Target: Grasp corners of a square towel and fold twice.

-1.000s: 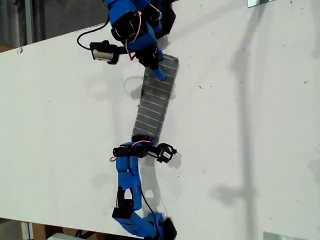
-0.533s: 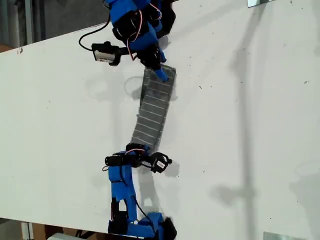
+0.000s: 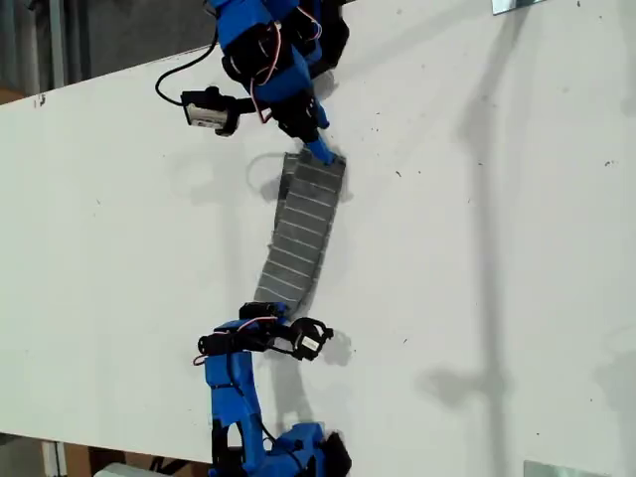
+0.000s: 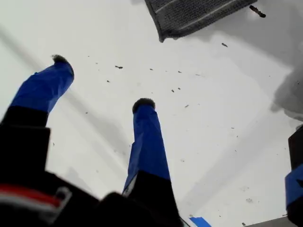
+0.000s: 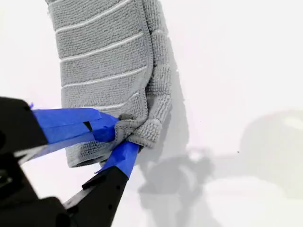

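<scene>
Folded towel (image 3: 302,227) long axis between arms, my second gripper (image 5: 120,137) pinching its corner, my first gripper (image 4: 102,85) fingers apart

The towel (image 3: 301,234) lies on the table (image 3: 497,248), running from 12 to 6 o'clock in the exterior view, one arm at each end.

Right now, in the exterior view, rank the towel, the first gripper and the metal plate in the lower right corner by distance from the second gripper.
1. Towel: pinched in my second gripper.
2. My first gripper: open, just off the towel's other end.
3. Metal plate: exterior view's lower right corner.
</scene>
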Controlling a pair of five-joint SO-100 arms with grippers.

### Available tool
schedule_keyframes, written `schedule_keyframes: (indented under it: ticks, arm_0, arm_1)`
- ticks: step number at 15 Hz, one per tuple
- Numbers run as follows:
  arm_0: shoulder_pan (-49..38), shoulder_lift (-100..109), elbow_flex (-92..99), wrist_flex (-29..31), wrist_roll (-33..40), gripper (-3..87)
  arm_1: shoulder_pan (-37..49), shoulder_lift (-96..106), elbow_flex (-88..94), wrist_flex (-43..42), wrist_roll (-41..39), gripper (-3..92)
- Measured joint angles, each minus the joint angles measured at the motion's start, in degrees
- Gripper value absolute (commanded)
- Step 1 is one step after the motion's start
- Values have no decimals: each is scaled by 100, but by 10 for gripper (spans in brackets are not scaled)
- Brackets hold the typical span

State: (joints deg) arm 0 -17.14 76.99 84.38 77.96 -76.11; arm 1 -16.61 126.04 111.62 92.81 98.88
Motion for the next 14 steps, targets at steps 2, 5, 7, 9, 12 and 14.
schedule_keyframes:
  ticks: [2,5,7,9,12,14]
  arm_0:
    - [272,0,0,-79,-229,0]
    - [712,0,0,-70,-615,0]
    - [1020,9,88,-79,-984,0]
    - [1397,132,202,-272,-1389,0]
    - [1714,149,439,-580,-1775,0]
    - [1811,149,519,-738,-1916,64]
  arm_1:
    - [97,0,0,9,-26,293]
    - [193,0,70,-18,-132,293]
    - [193,0,114,-79,-167,292]
    - [185,9,193,-167,-167,291]
    - [185,9,378,-325,-167,292]
    - [185,9,527,-413,-167,306]
